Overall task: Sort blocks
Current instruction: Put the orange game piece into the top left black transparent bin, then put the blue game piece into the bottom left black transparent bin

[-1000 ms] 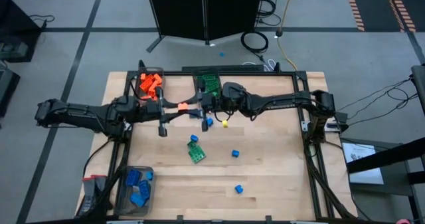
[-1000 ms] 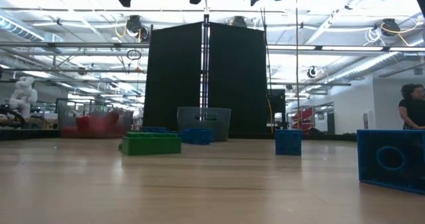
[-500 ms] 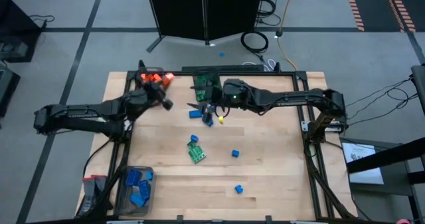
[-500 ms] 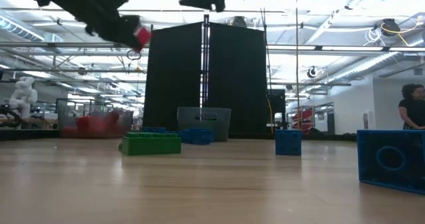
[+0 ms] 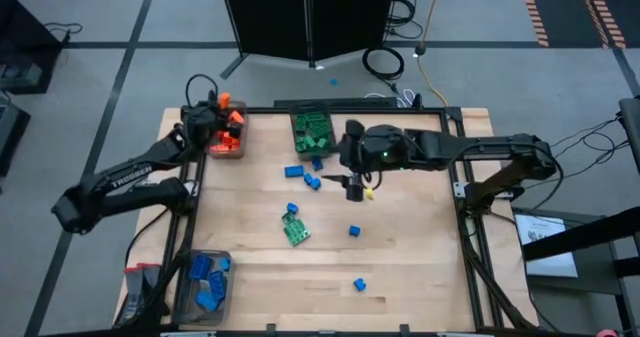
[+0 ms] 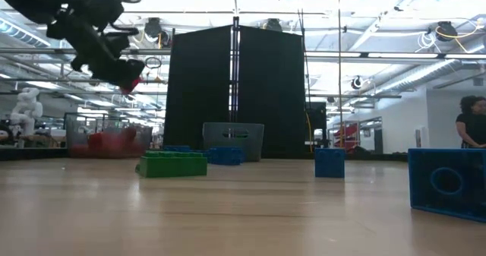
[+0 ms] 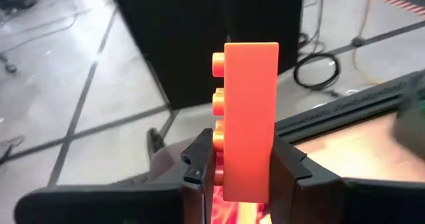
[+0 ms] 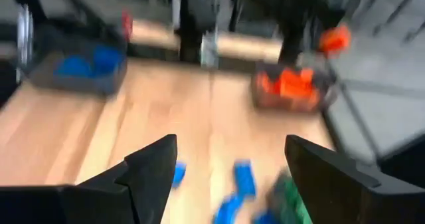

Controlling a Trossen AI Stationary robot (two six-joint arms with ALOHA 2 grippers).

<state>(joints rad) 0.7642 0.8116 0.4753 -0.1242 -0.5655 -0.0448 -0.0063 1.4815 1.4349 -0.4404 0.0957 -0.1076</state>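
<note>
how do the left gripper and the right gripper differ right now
The left gripper is shut on an orange block, held upright; the right gripper is open and holds nothing. The left gripper is over the bin of orange blocks at the table's far left corner; the right gripper hangs above mid-table near loose blue blocks. Both are raised off the table.
</note>
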